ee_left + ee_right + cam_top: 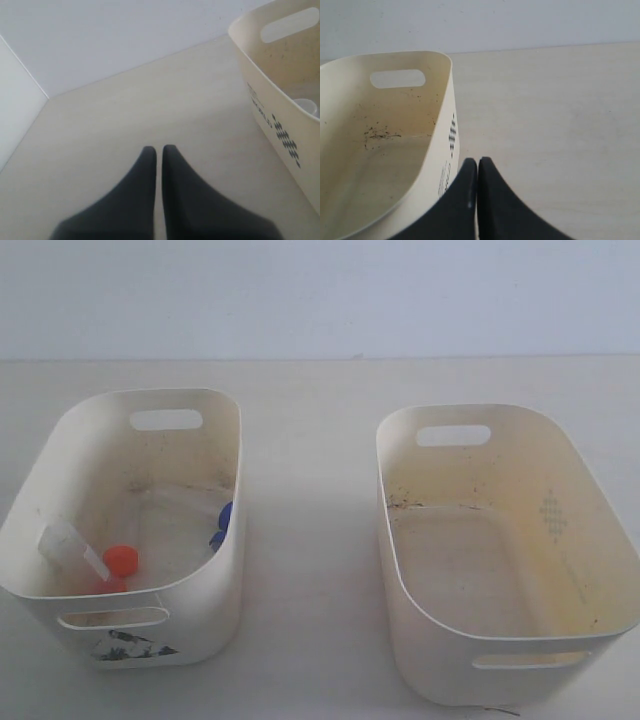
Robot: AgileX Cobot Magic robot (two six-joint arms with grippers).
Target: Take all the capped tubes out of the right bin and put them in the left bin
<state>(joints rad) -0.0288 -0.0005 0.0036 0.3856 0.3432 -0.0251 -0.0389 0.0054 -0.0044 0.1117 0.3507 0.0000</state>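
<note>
The left bin (205, 625), with a dark smudge (135, 645) below its front slot, holds the capped tubes: a clear tube (68, 545) with an orange cap (121, 559) near the front, and blue caps (223, 521) against its right wall. The right bin (450, 665), marked with a diamond of dots (553, 513), shows a bare stained floor with no tube in it. Neither gripper appears in the exterior view. My left gripper (159, 149) is shut with nothing in it, over the table beside the left bin (270, 100). My right gripper (478, 161) is shut and empty beside the right bin (445, 107).
Both bins stand on a pale table (310, 540) with a strip of tabletop between them. A white wall (320, 290) rises behind the table, and a side wall (15, 110) shows in the left wrist view.
</note>
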